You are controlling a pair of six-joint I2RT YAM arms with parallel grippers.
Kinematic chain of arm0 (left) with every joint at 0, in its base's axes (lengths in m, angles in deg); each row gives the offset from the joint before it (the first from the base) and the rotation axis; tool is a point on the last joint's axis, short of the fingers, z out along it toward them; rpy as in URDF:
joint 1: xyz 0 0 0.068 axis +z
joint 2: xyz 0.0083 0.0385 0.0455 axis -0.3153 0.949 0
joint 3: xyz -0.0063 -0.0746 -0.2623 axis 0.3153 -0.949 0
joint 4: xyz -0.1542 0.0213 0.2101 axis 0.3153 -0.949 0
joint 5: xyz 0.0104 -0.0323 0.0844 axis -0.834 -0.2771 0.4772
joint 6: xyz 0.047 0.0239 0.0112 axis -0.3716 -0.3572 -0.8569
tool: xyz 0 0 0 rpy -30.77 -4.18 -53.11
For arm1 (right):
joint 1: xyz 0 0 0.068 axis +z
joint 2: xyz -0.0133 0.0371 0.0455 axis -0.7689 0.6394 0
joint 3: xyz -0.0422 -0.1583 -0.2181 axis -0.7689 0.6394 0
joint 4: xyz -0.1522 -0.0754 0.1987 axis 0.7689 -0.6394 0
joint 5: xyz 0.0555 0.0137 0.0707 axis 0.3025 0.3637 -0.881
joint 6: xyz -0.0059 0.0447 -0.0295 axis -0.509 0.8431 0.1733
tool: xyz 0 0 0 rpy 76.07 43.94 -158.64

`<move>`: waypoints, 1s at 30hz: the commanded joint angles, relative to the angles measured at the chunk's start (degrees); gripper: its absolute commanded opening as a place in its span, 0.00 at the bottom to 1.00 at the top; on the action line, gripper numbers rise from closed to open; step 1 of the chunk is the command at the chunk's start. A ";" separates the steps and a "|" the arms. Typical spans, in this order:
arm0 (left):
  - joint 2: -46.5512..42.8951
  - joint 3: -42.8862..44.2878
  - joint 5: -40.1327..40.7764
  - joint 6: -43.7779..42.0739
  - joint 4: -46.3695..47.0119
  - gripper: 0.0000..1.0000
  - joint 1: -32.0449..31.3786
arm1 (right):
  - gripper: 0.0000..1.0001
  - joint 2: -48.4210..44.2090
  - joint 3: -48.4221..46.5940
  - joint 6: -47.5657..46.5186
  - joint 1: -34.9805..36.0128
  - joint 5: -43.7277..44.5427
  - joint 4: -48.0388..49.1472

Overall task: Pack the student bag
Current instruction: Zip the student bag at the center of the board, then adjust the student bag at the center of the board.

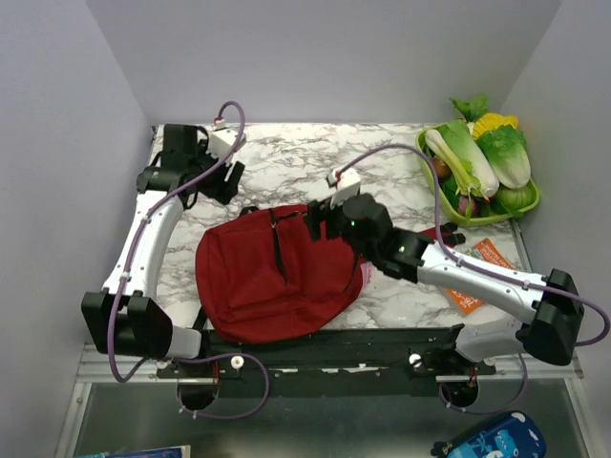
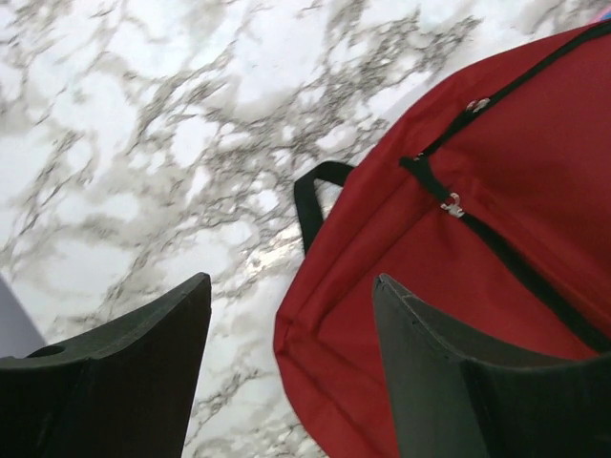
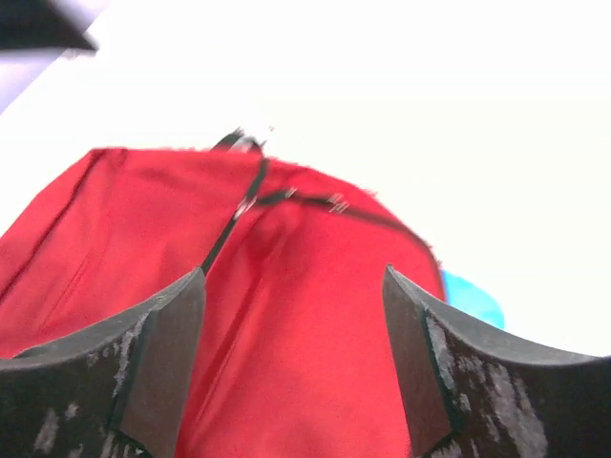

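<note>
Top external view: we've got the student bag (image 1: 272, 286) lying flat in the middle of the marble table (image 1: 286, 157). Its black carry loop (image 2: 310, 196) points far-left, so we'd call the long axis far-left to near-right, though it's slumped nearly round. The left gripper (image 2: 291, 286) hangs over that far-left edge, fingers apart, nothing between them. The right gripper (image 3: 294, 277) hovers over the bag's far-right part, also spread and empty.

Each arm is a slim white link (image 1: 145, 243) between blocky black joints (image 1: 124, 320), with a lilac cable (image 1: 112, 348) alongside and small white boxes (image 1: 344, 178) at the wrists. The left gripper (image 2: 291, 279) has plain matte-black wedge fingers (image 2: 124, 382) — the right gripper (image 3: 294, 271) has scuffed, white-flecked ones.
</note>
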 commanded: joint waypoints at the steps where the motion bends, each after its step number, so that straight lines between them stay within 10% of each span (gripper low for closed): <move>1: -5.21 -9.49 0.14 -3.56 -9.00 0.76 8.63 | 0.85 8.07 -10.15 -3.09 -6.57 0.48 -14.75; 8: -6.28 -23.30 -0.12 -11.30 -16.56 0.97 18.22 | 0.91 18.28 -15.88 -3.36 -14.06 -5.58 -24.25; 16: -5.06 -30.77 4.27 -9.29 -9.63 0.96 19.46 | 0.81 21.73 -15.45 -1.60 -18.02 -13.83 -25.93; 20: 0.04 -30.88 3.13 -7.80 -7.95 0.74 19.46 | 0.61 15.41 -8.43 4.28 -18.11 -20.79 -17.34; 26: 1.37 -19.91 -3.28 -5.70 -13.13 0.00 19.37 | 0.31 9.87 -7.01 4.12 -18.02 -20.62 -16.97; 30: 2.86 -4.74 -8.64 -1.39 -17.60 0.00 18.32 | 0.13 6.80 -10.08 3.94 -18.02 -20.79 -19.16</move>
